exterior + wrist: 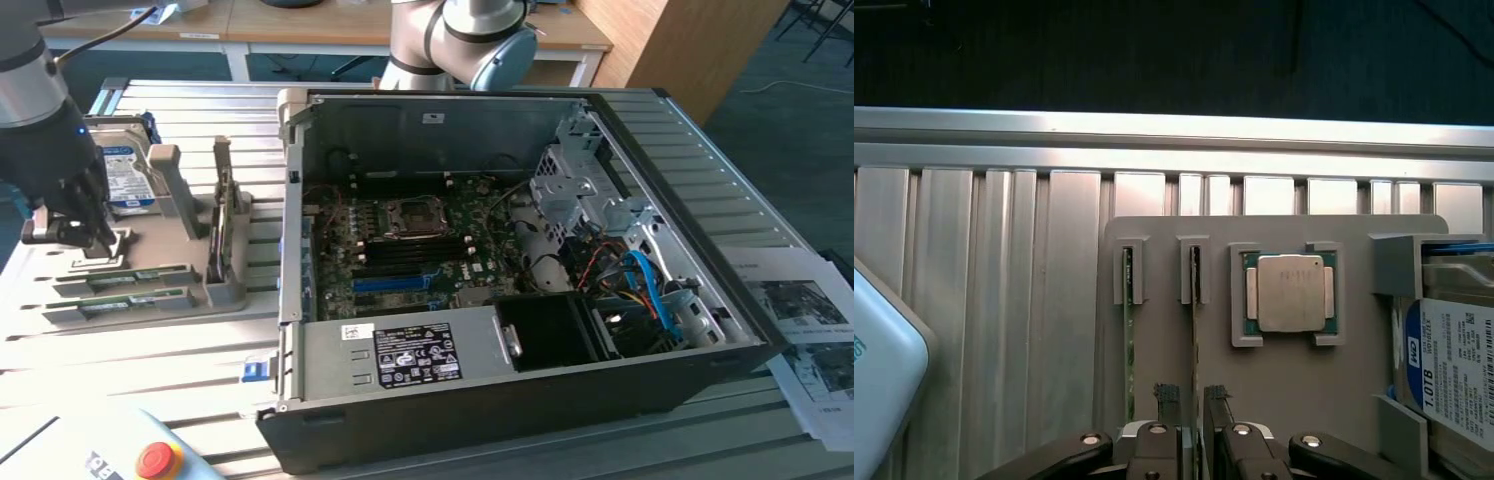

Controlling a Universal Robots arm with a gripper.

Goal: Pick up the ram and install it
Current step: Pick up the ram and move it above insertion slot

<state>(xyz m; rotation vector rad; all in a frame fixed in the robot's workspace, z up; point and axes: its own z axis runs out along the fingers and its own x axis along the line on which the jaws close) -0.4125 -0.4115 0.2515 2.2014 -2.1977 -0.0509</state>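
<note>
A ribbed silver aluminium surface glares bright at lower left. Pale wooden desks on white legs line the top edge. Dark blue-grey carpet floor shows at upper right.

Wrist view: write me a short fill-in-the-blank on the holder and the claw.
The grey holder carries ___ ram sticks on edge. The claw straddles the ram next to the metal-capped ___. Its jaws stand ___ around that stick.
Missing: two; CPU; open.
</note>
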